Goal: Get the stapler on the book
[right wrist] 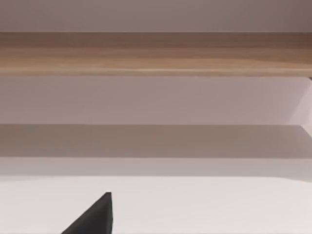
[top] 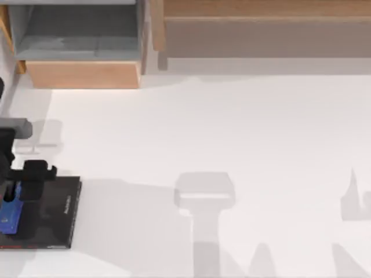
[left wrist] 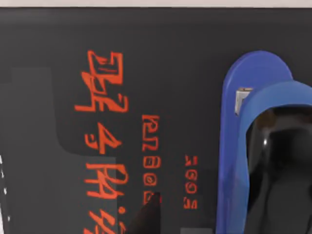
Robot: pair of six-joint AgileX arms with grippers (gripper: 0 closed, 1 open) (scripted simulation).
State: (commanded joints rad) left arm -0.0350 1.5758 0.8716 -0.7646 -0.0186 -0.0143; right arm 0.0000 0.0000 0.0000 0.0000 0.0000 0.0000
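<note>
The left gripper [top: 13, 200] stood over the book [top: 55, 211], at the near left corner of the surface [top: 232, 127]. The stapler [top: 10, 215] lay between the fingers [left wrist: 146, 217], its long axis running along them and its base over the cover, seemingly resting on it. One finger pressed the stapler's far side; the other stood apart from its near side, so the grip looked part-open, though I cannot tell for certain. Judged: placement near done, release due. The right arm was parked, one fingertip [right wrist: 95, 217] visible
</note>
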